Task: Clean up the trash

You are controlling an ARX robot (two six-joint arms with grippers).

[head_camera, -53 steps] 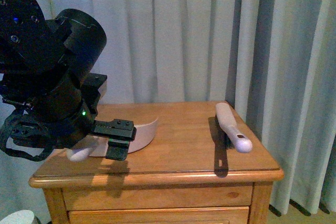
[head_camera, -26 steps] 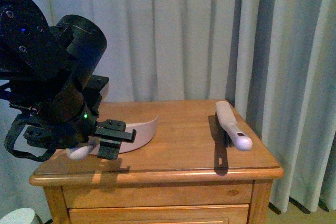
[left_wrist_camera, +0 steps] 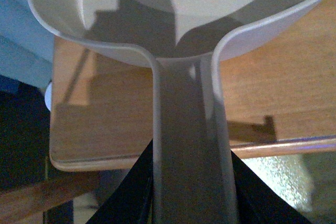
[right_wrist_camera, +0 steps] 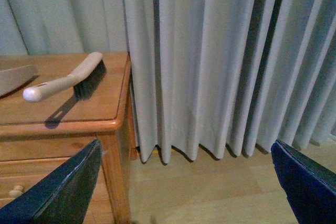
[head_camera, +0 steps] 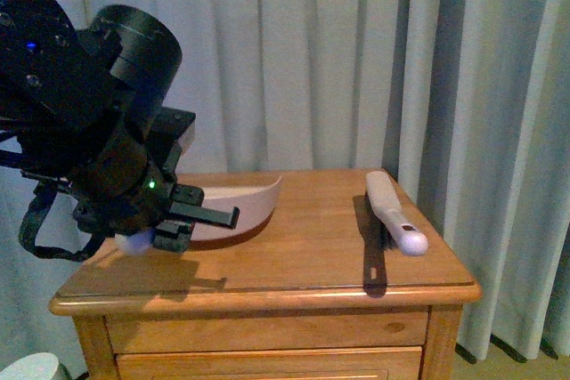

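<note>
Dustpan [head_camera: 256, 204], one; brush [head_camera: 393, 211], one

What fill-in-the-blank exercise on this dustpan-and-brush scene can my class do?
1. The left gripper holds the pale dustpan by its ____.
2. In the front view, the hand brush lies on the nightstand's ____ side.
3. The right gripper's jaws stand ____.
Missing words: handle; right; open.
</note>
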